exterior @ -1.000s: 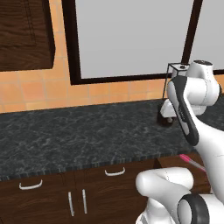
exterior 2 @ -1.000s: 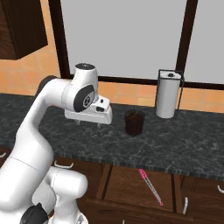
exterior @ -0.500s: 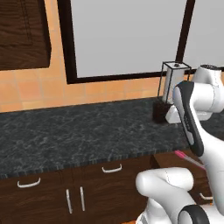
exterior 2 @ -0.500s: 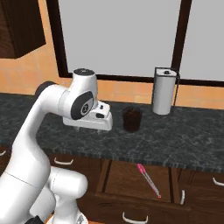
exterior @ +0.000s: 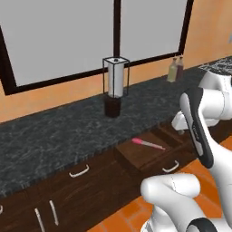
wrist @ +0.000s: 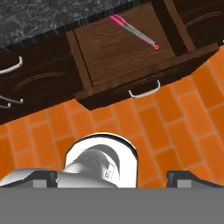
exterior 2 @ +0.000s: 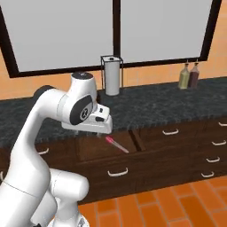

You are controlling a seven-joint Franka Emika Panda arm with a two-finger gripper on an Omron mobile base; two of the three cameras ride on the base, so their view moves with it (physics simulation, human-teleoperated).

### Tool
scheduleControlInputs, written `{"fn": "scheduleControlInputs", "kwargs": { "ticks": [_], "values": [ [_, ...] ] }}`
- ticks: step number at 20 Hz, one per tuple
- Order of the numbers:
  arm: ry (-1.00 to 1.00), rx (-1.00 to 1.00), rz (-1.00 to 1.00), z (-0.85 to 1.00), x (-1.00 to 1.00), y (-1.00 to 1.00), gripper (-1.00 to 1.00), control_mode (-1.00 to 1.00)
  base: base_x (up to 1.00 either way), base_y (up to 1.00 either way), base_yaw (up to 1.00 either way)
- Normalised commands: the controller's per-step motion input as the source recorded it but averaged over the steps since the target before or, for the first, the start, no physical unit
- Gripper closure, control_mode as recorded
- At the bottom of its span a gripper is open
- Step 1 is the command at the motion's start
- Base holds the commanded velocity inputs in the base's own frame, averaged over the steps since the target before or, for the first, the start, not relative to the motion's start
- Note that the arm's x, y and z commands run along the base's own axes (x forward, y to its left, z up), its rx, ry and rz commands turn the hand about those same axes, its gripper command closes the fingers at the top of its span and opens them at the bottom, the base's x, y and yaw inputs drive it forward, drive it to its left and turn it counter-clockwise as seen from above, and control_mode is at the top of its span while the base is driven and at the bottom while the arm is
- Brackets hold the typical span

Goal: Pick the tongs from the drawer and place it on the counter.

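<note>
Pink tongs (wrist: 133, 30) lie untouched inside the open drawer (wrist: 109, 52), just below the counter (exterior 2: 177, 102). The gripper (exterior 2: 91, 133) hovers over the floor in front of the drawer; its opening I cannot tell. Grasping and placing remain.

No legible text, label, brand, number or sign appears on any surface in these views. The two bottles (exterior 2: 189, 76) on the worktop (exterior 2: 168, 103) carry no readable labels, and the drawer (wrist: 118, 48) front and the cabinet fronts are unmarked.
</note>
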Motion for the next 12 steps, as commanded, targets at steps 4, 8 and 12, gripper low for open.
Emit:
{"fn": "scheduleControlInputs", "kwargs": {
  "ticks": [4,8,12],
  "values": [
    [0.00,0.00,0.00,0.00,0.00,0.00,-1.00,1.00,0.29,0.76,-0.60],
    [0.00,0.00,0.00,0.00,0.00,0.00,-1.00,1.00,0.27,0.76,-0.56],
    [0.00,0.00,0.00,0.00,0.00,0.00,-1.00,1.00,0.04,0.33,-0.53]
  ]
}}
